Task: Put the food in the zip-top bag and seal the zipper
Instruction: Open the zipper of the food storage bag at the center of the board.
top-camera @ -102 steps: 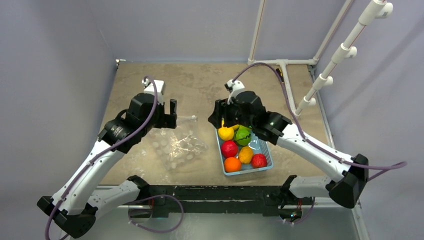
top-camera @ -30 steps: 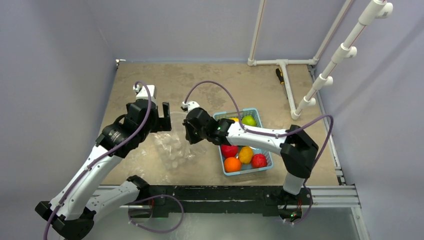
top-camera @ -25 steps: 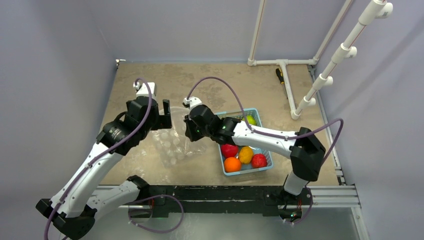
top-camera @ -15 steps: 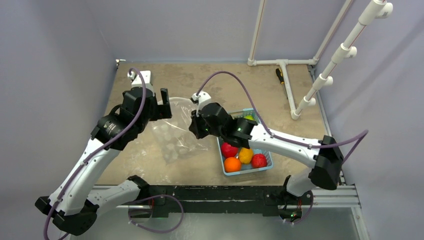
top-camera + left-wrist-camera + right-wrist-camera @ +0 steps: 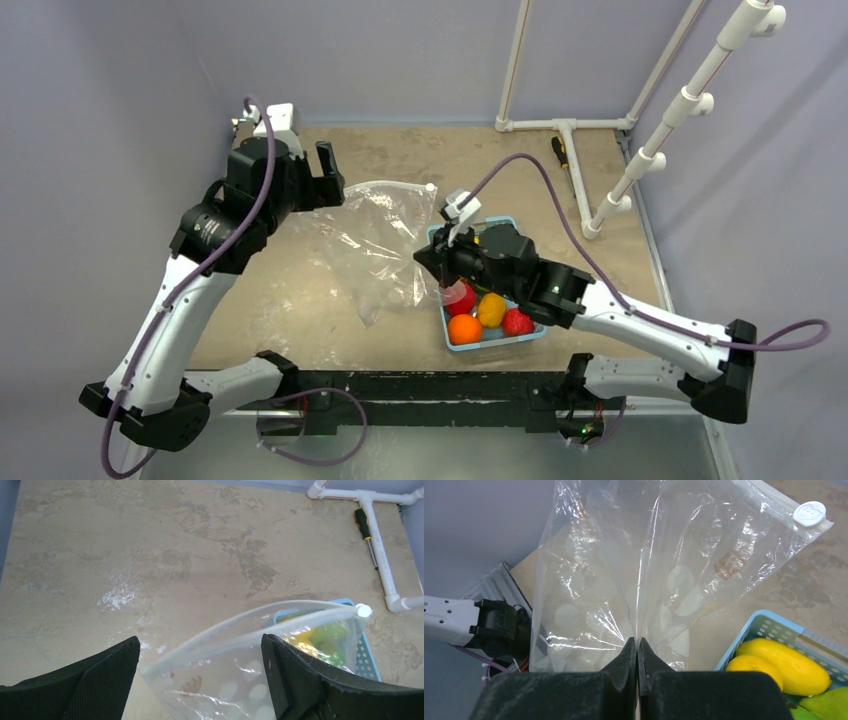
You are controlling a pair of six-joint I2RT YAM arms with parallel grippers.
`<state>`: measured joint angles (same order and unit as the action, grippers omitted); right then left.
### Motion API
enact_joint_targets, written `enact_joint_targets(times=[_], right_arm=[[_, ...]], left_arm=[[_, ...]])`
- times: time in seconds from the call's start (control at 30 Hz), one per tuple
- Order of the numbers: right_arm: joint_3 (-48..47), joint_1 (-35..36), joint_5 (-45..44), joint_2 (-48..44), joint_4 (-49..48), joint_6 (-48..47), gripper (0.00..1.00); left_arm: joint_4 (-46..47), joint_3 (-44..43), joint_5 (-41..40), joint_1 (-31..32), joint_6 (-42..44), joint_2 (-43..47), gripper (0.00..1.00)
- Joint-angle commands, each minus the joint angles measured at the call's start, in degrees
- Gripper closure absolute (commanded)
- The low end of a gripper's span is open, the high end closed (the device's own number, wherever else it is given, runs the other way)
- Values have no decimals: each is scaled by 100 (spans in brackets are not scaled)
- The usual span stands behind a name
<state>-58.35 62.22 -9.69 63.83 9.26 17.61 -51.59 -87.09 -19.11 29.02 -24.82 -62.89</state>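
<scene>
Presently the right gripper [image 5: 637, 647] is clenched on a fold of the zip-top bag [image 5: 385, 250], which hangs lifted over the middle of the worktop. Its zipper [image 5: 390, 184] is uppermost, toward the far edge, with a white slider [image 5: 809, 513] at 1 end. The left gripper [image 5: 200, 639] is released, its 2 fingers spread with the bag's mouth corner beyond them, and the food [image 5: 465, 328] lies in the light-blue basket [image 5: 500, 342] near the near edge, right of centre.
</scene>
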Motion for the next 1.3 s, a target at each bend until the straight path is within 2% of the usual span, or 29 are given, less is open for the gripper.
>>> enact_joint_targets(times=[0.0,0.17,0.5,0.9,1.17,1.27], right_arm=[[259,19,259,-586,-627,-575,100],[414,19,464,-907,-798,-1005,100],[773,19,1116,-1412,-1301,-2143,100],[787,19,1507,-1436,-1268,-2646,100],[696,19,1691,-1573,-1172,-2874,100],[710,19,1687,-1681,-1179,-2886,100]], left_arm=[[54,-526,909,-477,271,-149,11],[-58,-863,1706,-958,312,-339,12],[-253,-1219,2642,-1009,301,-323,15],[66,-452,3818,-1011,182,300,22],[90,-29,4202,-1003,211,559,31],[119,120,4361,-1007,229,647,37]])
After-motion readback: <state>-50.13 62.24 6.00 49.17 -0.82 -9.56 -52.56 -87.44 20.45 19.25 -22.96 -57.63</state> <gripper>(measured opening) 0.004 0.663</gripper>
